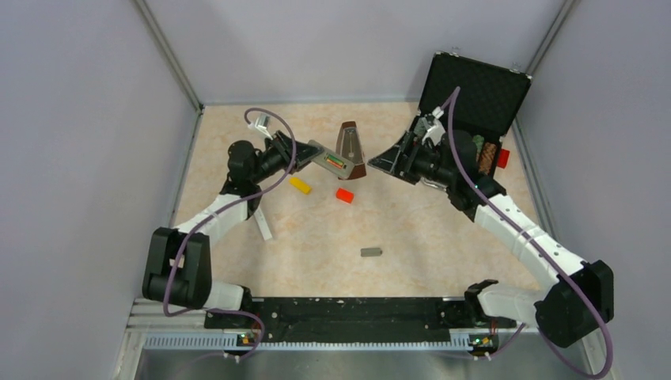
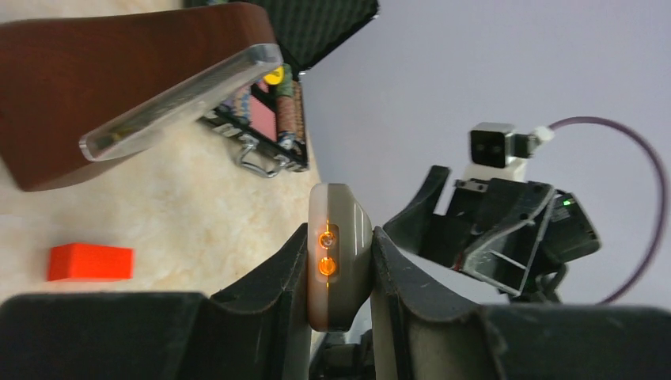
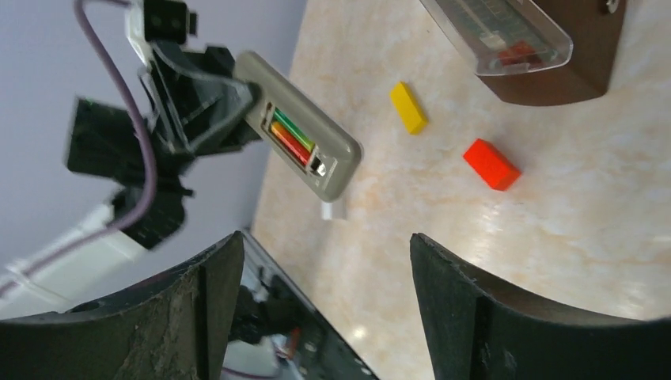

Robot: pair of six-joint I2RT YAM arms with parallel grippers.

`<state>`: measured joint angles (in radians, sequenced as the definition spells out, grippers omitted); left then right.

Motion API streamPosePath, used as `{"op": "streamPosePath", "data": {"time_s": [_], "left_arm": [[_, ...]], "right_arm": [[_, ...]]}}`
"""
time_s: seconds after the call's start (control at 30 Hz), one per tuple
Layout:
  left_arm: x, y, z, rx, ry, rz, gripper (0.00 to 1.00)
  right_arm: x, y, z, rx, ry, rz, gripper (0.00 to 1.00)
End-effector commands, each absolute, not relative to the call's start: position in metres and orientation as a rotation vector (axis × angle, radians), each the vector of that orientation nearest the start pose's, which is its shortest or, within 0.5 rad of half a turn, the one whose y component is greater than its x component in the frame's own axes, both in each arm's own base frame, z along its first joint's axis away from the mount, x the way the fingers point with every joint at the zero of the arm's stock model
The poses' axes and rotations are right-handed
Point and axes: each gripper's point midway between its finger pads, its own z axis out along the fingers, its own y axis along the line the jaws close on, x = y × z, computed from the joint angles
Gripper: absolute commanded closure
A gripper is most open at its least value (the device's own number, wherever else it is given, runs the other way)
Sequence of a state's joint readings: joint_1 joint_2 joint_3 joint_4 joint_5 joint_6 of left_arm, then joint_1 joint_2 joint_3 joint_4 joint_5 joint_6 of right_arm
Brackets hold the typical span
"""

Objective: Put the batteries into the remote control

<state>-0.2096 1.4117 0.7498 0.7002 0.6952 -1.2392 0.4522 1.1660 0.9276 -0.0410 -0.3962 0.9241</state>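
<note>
Gripping the remote control (image 3: 316, 119) by one end, the left claw (image 2: 340, 261) holds it in the air just left of the wooden metronome (image 1: 350, 149), with one finger pressed on each flat side of the grey slab. In the open recess lie the batteries (image 3: 291, 138), the green one and the red-orange one side by side. Any print on them is too small to read. In the left wrist view the remote control is seen edge-on, with two orange round spots on it, and the recess is hidden.

The right claw (image 3: 324, 253) is on the other side of the metronome, its jaws wide apart with nothing between them. Behind the clear front of the metronome there is a scale, but it is too blurred to read.

The grey cover (image 1: 371, 252) lies on the worktop (image 1: 443, 229) in front of the metronome, well apart from it. A yellow block (image 1: 300, 184) and a red block (image 1: 344, 195) lie near the metronome, also in front. A white bar (image 1: 263, 226) lies further to the left, its upper end at the left arm. Behind and right of the metronome a black case (image 1: 475, 87) stands open; its contents are hard to make out.
</note>
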Motion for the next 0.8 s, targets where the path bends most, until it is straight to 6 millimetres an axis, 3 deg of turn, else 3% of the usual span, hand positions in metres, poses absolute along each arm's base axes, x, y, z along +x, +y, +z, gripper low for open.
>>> {"op": "streamPosePath", "data": {"time_s": [0.0, 0.1, 0.3, 0.4, 0.5, 0.6, 0.77], "left_arm": [[0.345, -0.210, 0.268, -0.115, 1.813, -1.474, 1.00], [0.348, -0.198, 0.249, -0.179, 1.908, -1.328, 1.00], [0.351, -0.174, 0.222, -0.335, 1.995, -1.137, 1.00], [0.346, -0.168, 0.218, -0.377, 1.990, -1.115, 1.00], [0.340, -0.167, 0.216, -0.396, 1.981, -1.128, 1.00], [0.333, -0.168, 0.211, -0.416, 1.977, -1.155, 1.00], [0.323, -0.168, 0.201, -0.457, 1.981, -1.188, 1.00]], "right_arm": [[0.287, 0.246, 0.258, -0.239, 2.092, 1.093, 0.26], [0.286, 0.219, 0.203, -0.243, 2.330, 0.824, 0.31], [0.253, 0.220, 0.136, -0.388, 2.561, 0.573, 0.36], [0.227, 0.224, 0.108, -0.377, 2.652, 0.566, 0.47], [0.205, 0.223, 0.085, -0.358, 2.713, 0.608, 0.53], [0.186, 0.225, 0.069, -0.370, 2.753, 0.689, 0.54], [0.174, 0.225, 0.056, -0.374, 2.772, 0.738, 0.54]]}}
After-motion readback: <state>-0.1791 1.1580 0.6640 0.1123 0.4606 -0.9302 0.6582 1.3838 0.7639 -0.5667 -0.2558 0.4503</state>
